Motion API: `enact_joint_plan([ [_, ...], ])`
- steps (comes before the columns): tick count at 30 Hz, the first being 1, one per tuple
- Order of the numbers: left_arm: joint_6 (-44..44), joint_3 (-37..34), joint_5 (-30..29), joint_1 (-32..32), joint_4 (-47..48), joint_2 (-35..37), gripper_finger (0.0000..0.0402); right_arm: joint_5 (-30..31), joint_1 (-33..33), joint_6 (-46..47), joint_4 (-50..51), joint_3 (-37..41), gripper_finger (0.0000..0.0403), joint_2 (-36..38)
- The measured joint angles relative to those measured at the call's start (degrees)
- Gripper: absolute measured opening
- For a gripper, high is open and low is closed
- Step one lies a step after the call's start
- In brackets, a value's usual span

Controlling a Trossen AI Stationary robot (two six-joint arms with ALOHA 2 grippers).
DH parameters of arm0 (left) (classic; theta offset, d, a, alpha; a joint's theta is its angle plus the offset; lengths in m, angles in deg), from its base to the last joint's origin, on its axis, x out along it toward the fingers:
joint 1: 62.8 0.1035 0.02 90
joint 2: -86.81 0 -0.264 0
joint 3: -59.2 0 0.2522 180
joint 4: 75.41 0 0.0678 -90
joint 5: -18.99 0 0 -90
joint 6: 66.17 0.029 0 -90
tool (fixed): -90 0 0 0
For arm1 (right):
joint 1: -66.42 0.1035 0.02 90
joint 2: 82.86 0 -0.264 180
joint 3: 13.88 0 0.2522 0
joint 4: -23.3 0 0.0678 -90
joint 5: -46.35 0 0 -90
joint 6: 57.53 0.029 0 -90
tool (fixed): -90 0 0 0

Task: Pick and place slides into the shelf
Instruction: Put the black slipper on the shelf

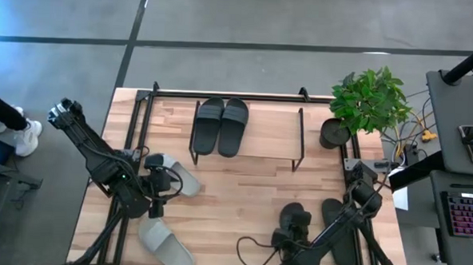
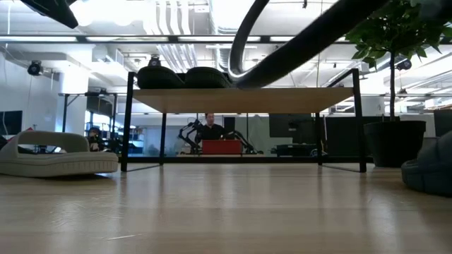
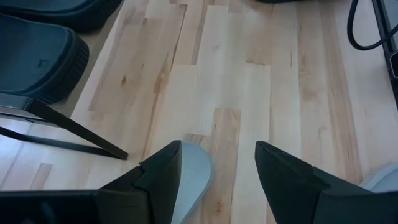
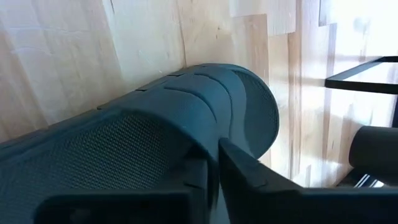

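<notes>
Two dark slides (image 1: 220,125) top the shelf (image 1: 260,145) at twelve o'clock; the right gripper (image 1: 290,229), clamped thinly on another dark slide (image 4: 186,124), risks dropping it, while the left gripper (image 1: 155,199) gapes empty.

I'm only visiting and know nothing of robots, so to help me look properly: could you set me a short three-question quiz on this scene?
1. How many dark slides lie on the shelf?
2. True or false: the left gripper is shut.
3. What does the right gripper clamp: (a) the light grey slide, (b) a dark slide, (c) the potted plant?

Key: 1. Two. 2. False; it is open, over a light grey slide. 3. b.
</notes>
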Motion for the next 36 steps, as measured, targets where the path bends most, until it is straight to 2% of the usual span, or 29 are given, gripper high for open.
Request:
enact_joint_plan([
  [11,-0.04,-0.02,0.00,0.00,0.00,0.02,0.0189,-1.32,-1.41,4.29,-1.03,-2.21,0.0010,0.40],
  [16,-0.04,-0.02,0.00,0.00,-0.02,0.04,0.0189,3.73,-1.48,7.96,-0.97,-6.12,0.0015,1.88],
  [22,-0.02,-0.02,-0.02,0.00,0.00,0.04,0.0189,4.57,-2.90,8.84,-0.16,-12.75,0.0010,2.10],
  [26,-0.02,-0.02,-0.02,-0.01,-0.02,0.04,0.0189,10.00,-3.64,8.04,3.66,-19.27,0.0010,2.12],
  [32,-0.02,0.15,-0.04,-0.01,-0.01,0.09,0.0189,21.89,-5.68,-2.71,3.62,-29.07,0.0011,2.25],
  [36,-0.02,0.15,-0.06,0.00,0.00,0.09,0.0189,26.35,-8.91,-13.96,3.59,-32.62,0.0012,2.27],
])
